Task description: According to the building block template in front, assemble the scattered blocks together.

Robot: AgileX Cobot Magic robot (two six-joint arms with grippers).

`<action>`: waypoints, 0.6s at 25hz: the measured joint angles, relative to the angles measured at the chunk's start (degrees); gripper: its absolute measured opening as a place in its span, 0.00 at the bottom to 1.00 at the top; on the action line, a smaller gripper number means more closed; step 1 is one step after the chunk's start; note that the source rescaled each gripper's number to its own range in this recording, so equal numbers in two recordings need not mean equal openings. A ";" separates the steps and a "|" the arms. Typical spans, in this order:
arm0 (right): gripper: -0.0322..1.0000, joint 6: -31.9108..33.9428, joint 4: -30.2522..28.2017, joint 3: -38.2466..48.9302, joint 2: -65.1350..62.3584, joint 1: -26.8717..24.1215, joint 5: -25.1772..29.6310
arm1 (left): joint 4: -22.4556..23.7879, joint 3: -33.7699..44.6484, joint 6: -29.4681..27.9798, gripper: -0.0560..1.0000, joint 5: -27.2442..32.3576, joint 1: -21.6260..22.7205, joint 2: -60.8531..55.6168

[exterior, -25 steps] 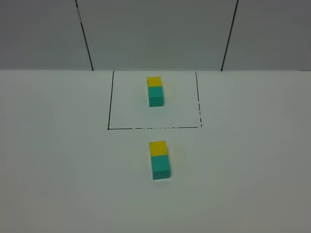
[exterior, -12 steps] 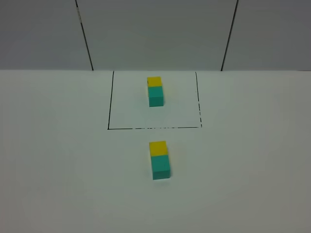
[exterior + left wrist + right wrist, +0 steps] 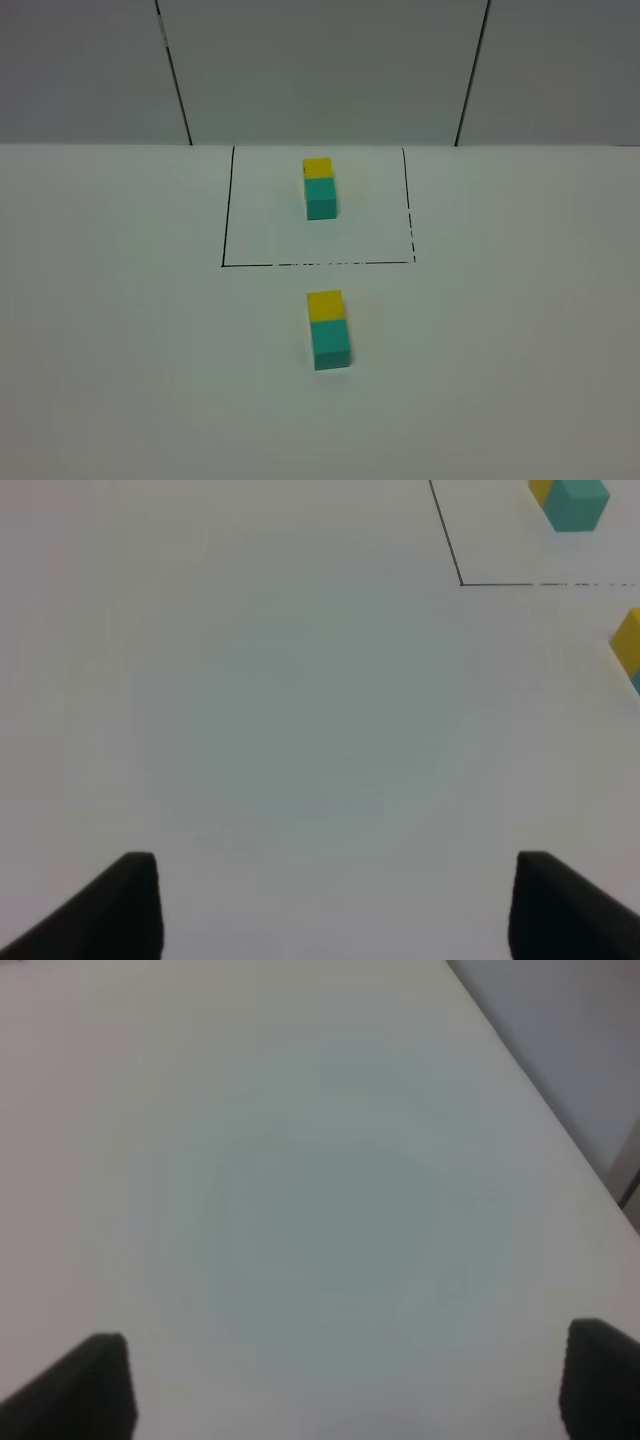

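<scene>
Jaws of my left gripper (image 3: 335, 905) stand wide apart and hold nothing, only bare white counter (image 3: 280, 730) between them. Jaws of my right gripper (image 3: 345, 1380) seem equally wide, though this view is blurred. Scattered blocks (image 3: 330, 330), yellow touching teal, lie well apart from both, one pair inside and one just outside the black outline of the building block template (image 3: 319, 187).

scattered blocks (image 3: 629, 650) cut by frame edge, both grippers mostly out of frame
</scene>
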 joint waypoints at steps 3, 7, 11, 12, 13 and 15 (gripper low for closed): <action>0.72 0.00 0.00 0.00 0.00 0.00 0.00 | 0.00 0.00 0.00 0.61 0.00 0.00 0.00; 0.72 0.03 0.00 0.00 0.00 0.00 0.00 | 0.00 0.00 0.00 0.61 0.00 0.00 0.00; 0.72 0.03 0.00 0.00 0.00 0.00 0.00 | 0.00 0.00 0.00 0.61 0.00 0.00 0.00; 0.72 0.03 0.00 0.00 0.00 0.00 0.00 | 0.00 0.00 0.00 0.61 0.00 0.00 0.00; 0.72 0.03 0.00 0.00 0.00 0.00 0.00 | 0.00 0.00 0.00 0.61 0.00 0.00 0.00; 0.72 0.03 0.00 0.00 0.00 0.00 0.00 | 0.00 0.00 0.00 0.61 0.00 0.00 0.00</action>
